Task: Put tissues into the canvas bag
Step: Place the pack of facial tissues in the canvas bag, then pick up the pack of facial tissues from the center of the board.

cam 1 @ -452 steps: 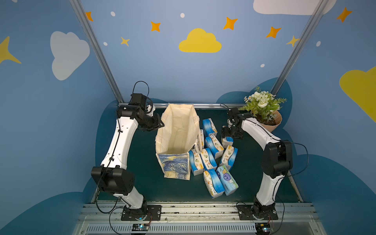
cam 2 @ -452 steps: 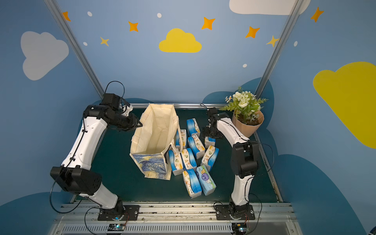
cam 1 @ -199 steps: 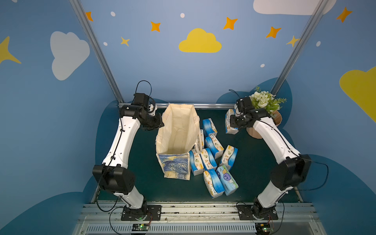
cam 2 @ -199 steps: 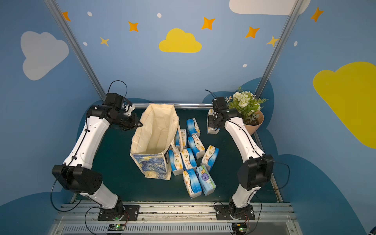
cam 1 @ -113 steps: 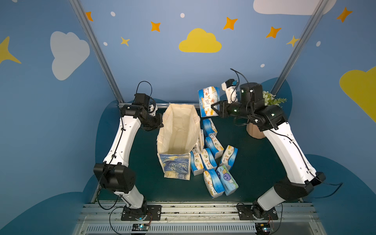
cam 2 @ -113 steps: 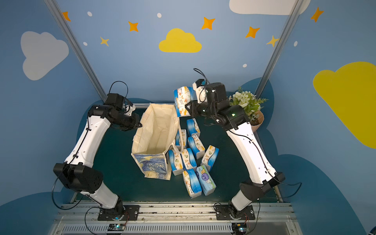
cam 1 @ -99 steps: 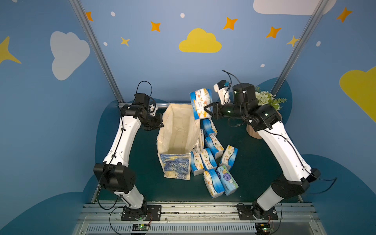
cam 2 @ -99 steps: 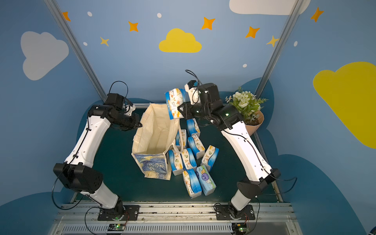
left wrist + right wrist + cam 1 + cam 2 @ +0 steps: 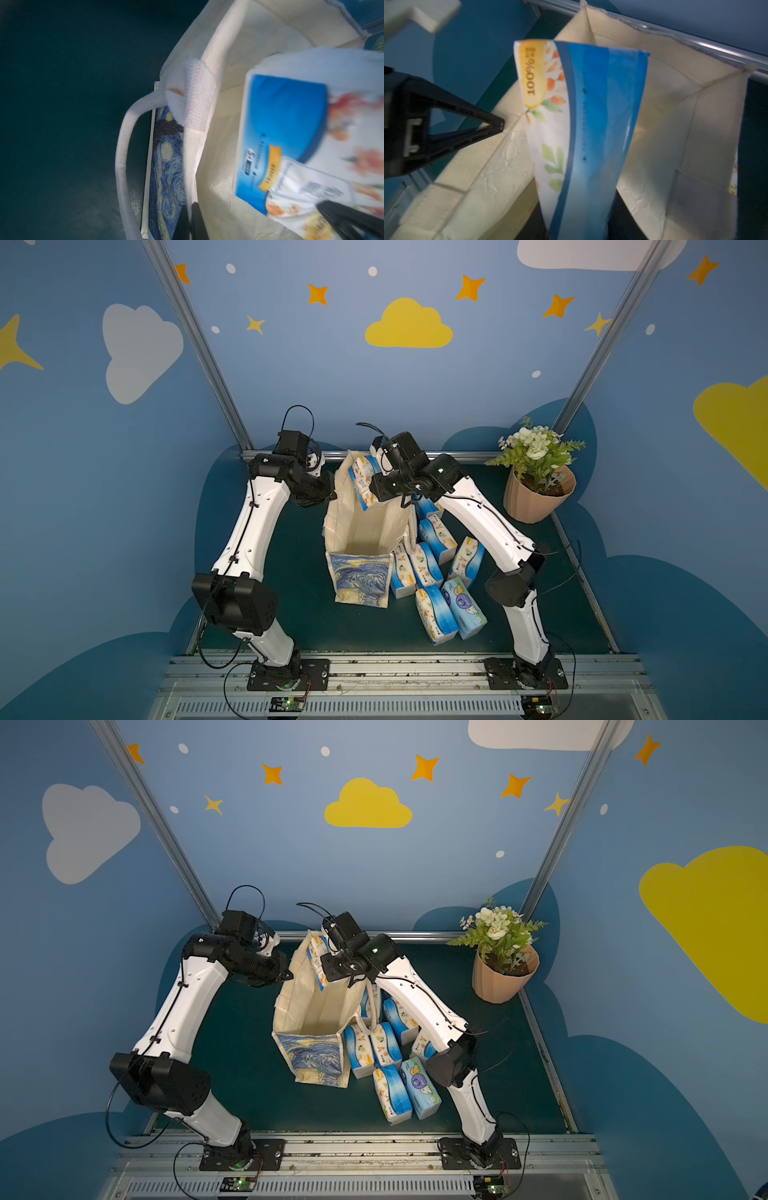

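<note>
The right gripper [image 9: 376,488] pinches one tissue pack [image 9: 360,481], tilted over the mouth of the canvas bag [image 9: 361,535]; the left gripper [image 9: 327,494] — blurred — seems clamped on its rim; other tissues [image 9: 432,568] lie beside it.

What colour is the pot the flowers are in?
The pot is peach, with ribbed sides, clearest in a top view.

the canvas bag [image 9: 359,580] is cream with a blue-yellow swirl print, the tissue pack [image 9: 362,483] white with blue wave.

Staged robot-lab booth; cloud-and-star painted walls [image 9: 374,398]; aluminium posts [image 9: 195,344]; arm bases [image 9: 286,676] bolted to a rail [image 9: 399,668] at 6 o'clock.
</note>
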Controlling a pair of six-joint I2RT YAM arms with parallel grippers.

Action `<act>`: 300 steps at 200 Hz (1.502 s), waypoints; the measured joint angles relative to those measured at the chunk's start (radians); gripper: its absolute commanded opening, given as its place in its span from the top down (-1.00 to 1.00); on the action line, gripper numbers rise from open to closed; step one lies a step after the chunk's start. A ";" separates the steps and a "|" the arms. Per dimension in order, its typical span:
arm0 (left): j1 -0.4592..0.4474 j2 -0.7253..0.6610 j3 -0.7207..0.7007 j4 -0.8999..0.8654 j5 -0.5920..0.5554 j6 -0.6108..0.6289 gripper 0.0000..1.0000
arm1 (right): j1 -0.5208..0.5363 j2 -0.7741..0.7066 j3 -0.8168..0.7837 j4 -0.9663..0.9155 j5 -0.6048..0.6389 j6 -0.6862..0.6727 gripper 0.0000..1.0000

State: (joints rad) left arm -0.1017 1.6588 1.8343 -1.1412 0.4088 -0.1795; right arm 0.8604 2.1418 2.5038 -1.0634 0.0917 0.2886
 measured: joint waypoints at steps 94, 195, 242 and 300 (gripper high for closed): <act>-0.003 0.000 0.002 -0.004 -0.018 0.008 0.93 | -0.019 0.044 0.031 -0.024 0.002 0.042 -0.33; -0.004 -0.006 -0.001 0.002 -0.040 0.011 0.87 | -0.280 -0.605 -0.609 0.040 0.128 0.054 -0.52; -0.004 -0.012 -0.015 0.012 -0.045 0.011 0.80 | -0.293 -0.743 -1.044 -0.013 0.140 0.180 -0.64; -0.004 -0.013 -0.021 0.019 -0.045 0.011 0.79 | -0.293 -0.791 -1.313 -0.050 0.036 0.315 -0.66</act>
State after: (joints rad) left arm -0.1055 1.6455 1.8130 -1.1221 0.3634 -0.1680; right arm 0.5674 1.3510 1.1912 -1.1133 0.1276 0.6041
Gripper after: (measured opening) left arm 0.105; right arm 0.822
